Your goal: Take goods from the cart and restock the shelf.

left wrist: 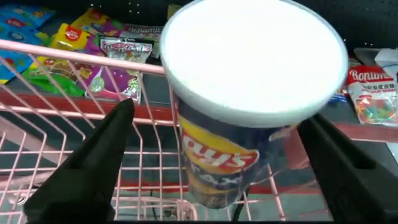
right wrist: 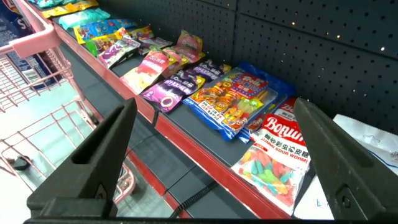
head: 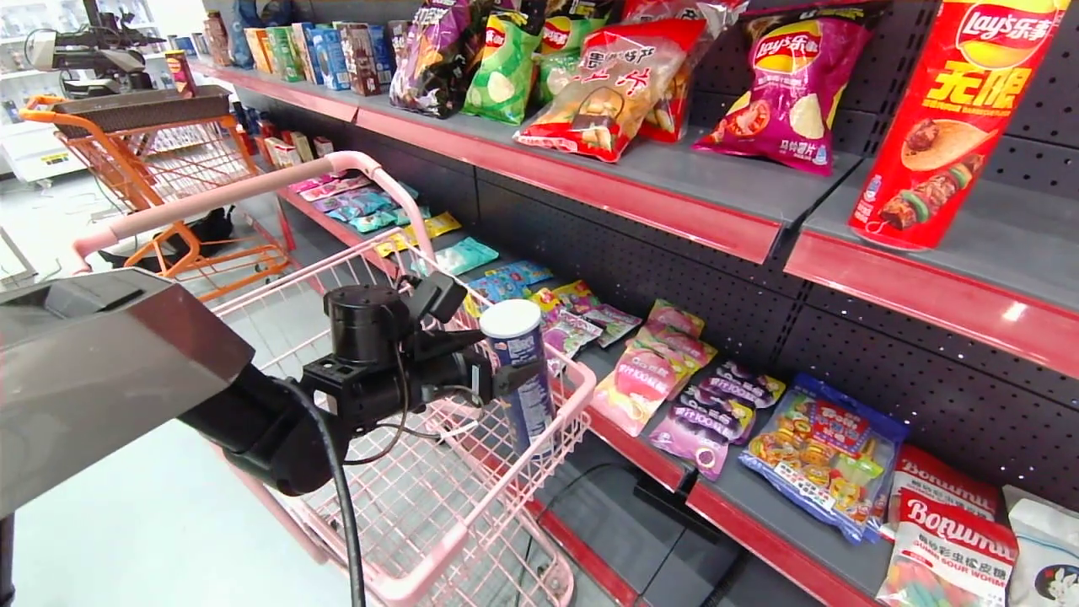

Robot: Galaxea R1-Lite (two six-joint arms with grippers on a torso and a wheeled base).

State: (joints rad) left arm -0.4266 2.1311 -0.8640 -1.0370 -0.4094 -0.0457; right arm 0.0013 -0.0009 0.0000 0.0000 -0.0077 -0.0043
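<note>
Left gripper (head: 506, 364) open around blue chip can (head: 529, 413), upright over pink cart (head: 253, 189) | right gripper (right wrist: 214, 106) spread, empty, near lower shelf (right wrist: 99, 87) | pick not yet done, can not yet shelved | next: grip, then shelf placement

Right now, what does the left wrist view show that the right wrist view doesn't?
Left wrist only: blue chip can with a white lid, between the open fingers of the left end effector. Right wrist only: open right end effector holding nothing, dark purple pouches. Both: pink cart rim, lower shelf with its red edge, gummy worm bag.
</note>
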